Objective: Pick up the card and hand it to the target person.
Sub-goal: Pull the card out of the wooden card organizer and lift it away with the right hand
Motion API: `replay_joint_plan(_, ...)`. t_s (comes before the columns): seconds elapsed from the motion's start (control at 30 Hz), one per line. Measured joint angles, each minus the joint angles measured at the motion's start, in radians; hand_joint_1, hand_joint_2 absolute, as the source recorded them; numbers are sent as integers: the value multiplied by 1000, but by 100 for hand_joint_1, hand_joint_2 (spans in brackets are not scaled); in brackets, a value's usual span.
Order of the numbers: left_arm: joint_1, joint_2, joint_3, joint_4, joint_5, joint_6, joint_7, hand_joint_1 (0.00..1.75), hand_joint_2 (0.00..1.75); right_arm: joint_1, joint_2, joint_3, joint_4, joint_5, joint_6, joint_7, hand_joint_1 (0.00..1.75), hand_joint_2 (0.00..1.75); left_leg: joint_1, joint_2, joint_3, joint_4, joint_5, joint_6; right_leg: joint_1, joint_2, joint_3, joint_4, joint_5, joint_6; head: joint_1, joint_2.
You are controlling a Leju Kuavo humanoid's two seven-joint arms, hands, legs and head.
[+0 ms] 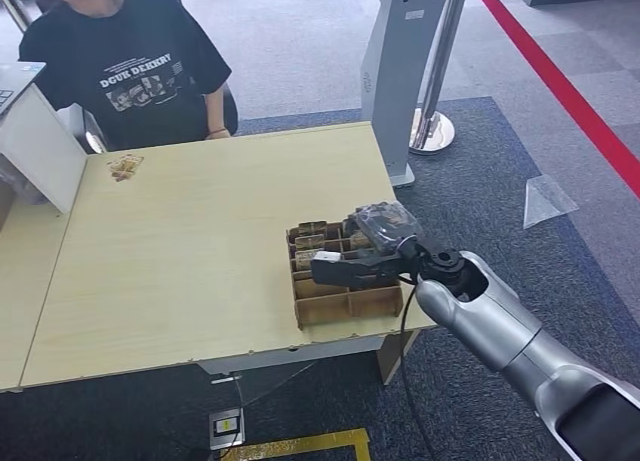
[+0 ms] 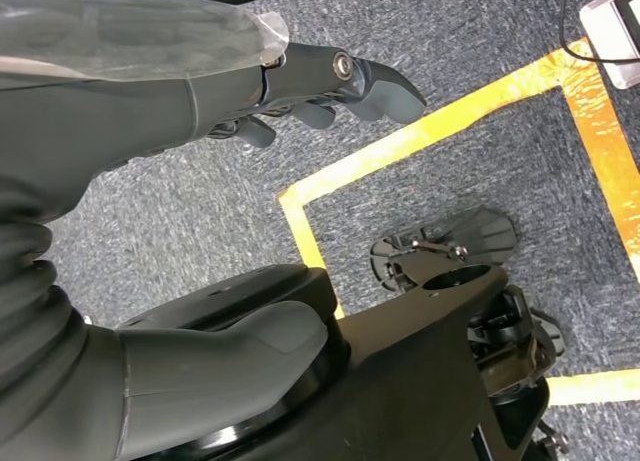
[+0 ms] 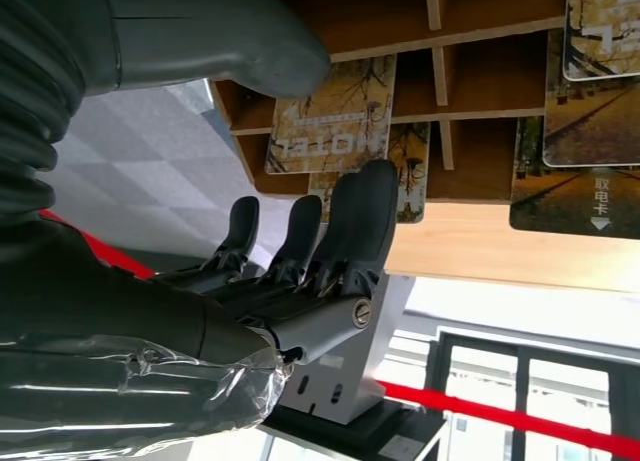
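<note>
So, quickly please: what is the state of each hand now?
Left hand: open, holding nothing.
Right hand: open over the card tray, holding nothing.

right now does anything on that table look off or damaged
Mostly tidy. The one oddity is a small brown object lying flat on the table near the far left corner, by the person. The cards stand upright in the wooden organizer, which sits square at the table's near right edge.

Wide open tabletop (image 1: 204, 251) between the wooden divider box (image 1: 343, 299) and the person (image 1: 128, 61), nothing lying in that stretch. Tight inside the box though: thin partition walls, cards (image 3: 336, 121) standing in the slots, right hand (image 1: 355, 266) parked just over them. White folded stand (image 1: 41, 151) blocking the far left corner, small brown thing (image 1: 125, 166) just beside it.
</note>
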Motion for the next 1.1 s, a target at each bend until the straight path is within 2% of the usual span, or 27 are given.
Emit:
replay_joint_plan(0.33,-2,-1,-4,0,-3,-2,0,0,175,5,-14,0,-2,-8,1,5,79,175,0,0,0,0,0,0,0,0,0,0,0,0,0,0)
replay_joint_plan(0.5,-2,-1,-6,0,-3,-3,0,0,175,6,-19,-1,0,-14,2,7,87,175,0,0,0,0,0,0,0,0,0,0,0,0,0,0)
replay_joint_plan(0.7,-2,-1,-8,0,-3,-3,0,0,175,5,-23,-2,6,-17,-1,7,80,175,0,0,0,0,0,0,0,0,0,0,0,0,0,0)
replay_joint_plan(1.1,-2,-1,-16,0,-3,-5,0,0,175,-6,-24,-9,29,-30,-8,8,81,175,0,0,0,0,0,0,0,0,0,0,0,0,0,0)
